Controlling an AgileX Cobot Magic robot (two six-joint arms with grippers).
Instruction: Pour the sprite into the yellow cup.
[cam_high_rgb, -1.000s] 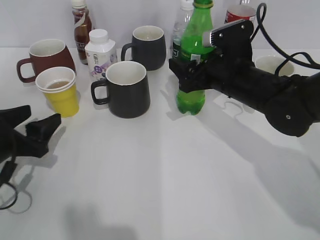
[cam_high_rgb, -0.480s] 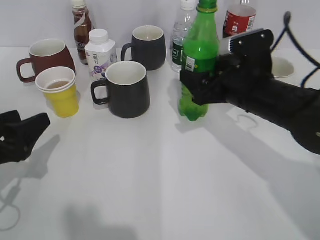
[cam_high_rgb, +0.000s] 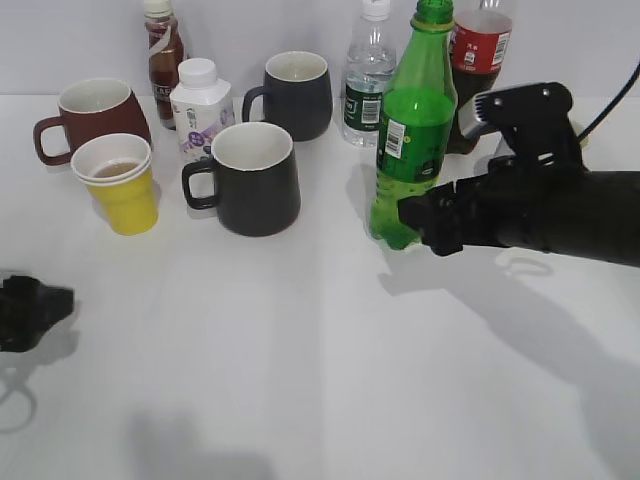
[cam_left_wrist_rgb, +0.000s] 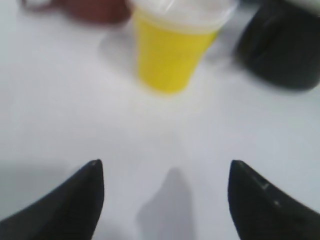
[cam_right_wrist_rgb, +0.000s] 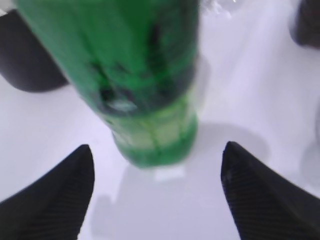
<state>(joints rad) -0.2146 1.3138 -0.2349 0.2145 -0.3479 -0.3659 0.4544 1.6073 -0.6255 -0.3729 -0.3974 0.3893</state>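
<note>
The sprite, a tall green bottle with a barcode patch, stands on the white table leaning slightly; it fills the top of the right wrist view. My right gripper is open and empty just right of the bottle's base; in the right wrist view the bottle lies just beyond its fingertips. The yellow cup stands at the left with brownish liquid inside. My left gripper is open and empty low at the left edge; the left wrist view shows the cup ahead of it.
A brown-red mug stands behind the cup, a dark mug right of it and another farther back. A white milk bottle, brown drink bottle, water bottle and cola bottle line the back.
My right gripper moved right with the bottle, let go of it and drew back low beside its base. My left gripper pulled back toward the lower left edge.
</note>
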